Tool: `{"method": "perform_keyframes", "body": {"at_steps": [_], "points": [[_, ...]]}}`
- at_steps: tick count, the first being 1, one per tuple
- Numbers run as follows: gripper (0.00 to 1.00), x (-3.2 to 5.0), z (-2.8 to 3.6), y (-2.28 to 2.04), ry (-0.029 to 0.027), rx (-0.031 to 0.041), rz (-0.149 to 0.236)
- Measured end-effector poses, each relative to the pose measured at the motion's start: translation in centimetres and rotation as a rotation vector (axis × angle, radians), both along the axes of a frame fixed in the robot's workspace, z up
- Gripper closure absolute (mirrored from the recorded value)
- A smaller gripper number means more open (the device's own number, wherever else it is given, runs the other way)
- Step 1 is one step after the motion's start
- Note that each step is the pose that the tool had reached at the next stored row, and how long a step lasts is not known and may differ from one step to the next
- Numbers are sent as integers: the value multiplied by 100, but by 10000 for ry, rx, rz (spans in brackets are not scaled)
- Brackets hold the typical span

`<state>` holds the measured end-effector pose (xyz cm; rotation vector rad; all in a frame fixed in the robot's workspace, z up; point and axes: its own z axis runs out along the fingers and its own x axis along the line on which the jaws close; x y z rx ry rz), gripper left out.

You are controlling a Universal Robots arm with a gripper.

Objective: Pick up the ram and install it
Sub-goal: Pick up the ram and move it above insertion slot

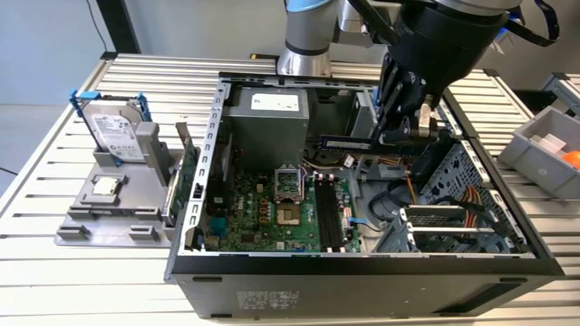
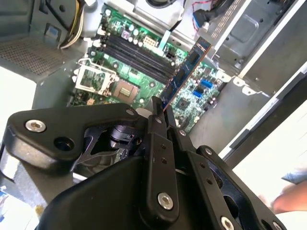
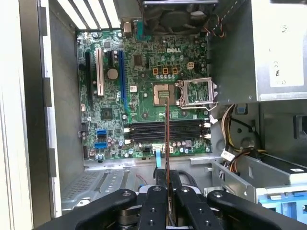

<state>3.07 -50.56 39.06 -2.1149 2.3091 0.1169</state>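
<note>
Holding ram (image 1: 344, 143) | pincer (image 2: 158, 109) clamped | long axis level, toward exterior view's left

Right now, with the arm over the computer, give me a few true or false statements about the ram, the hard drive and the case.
1. The gripper is shut on the ram. True.
2. The ram sits in a memory slot. False: it is held above the motherboard.
3. The hard drive stands in the grey holder outside the computer case. True.
4. The case is closed. False: its side is open.
</note>
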Motion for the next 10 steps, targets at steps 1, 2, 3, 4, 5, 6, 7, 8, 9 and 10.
{"method": "perform_keyframes", "body": {"at_steps": [1,2,3,4,5,6,7,8,9,10], "points": [[100,1,0,0,0,1,0],[100,0,0,0,0,1,-2],[100,1,0,0,0,0,-2],[100,1,0,0,0,1,-1],[100,2,0,0,0,0,0],[100,3,0,0,0,1,-1],[100,4,0,0,0,0,0],[100,4,0,1,0,1,0],[100,4,0,1,0,1,-1],[100,5,0,0,0,0,-1]]}}
